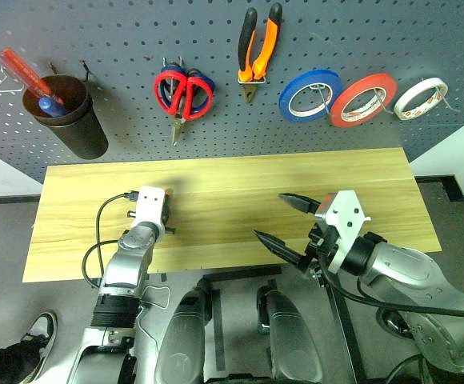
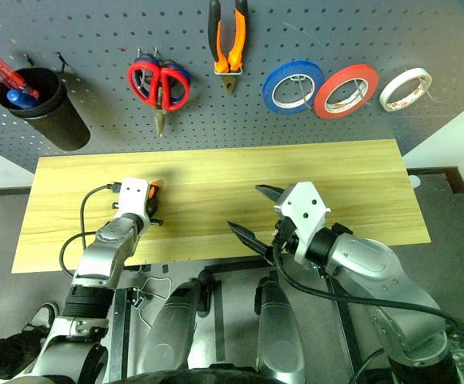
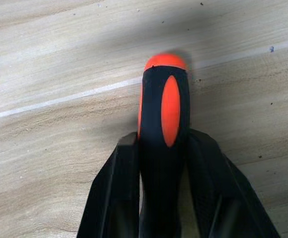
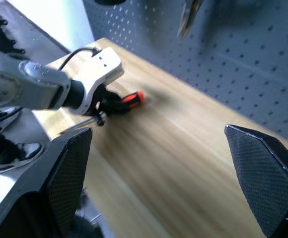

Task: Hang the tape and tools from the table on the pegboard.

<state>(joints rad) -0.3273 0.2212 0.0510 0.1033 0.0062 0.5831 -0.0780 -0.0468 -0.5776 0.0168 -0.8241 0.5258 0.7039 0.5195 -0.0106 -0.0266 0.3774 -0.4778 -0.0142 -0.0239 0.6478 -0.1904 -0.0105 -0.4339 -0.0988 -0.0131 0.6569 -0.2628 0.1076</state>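
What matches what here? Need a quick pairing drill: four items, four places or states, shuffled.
Items:
1. screwdriver
2. pliers
3. white tape
4. right gripper

Places or states:
A. hanging on the pegboard, rightmost of three rolls
B. jaws wide open, nothing between them
C. on the table, between the left gripper's jaws
D. hanging on the pegboard, just right of the scissors

Pairs: 1-C, 2-D, 3-A, 4-B

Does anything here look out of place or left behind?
One thing: a small black-and-orange screwdriver lies on the table, pinched by the left end effector, while scissors, pliers and tape rolls hang on the pegboard.
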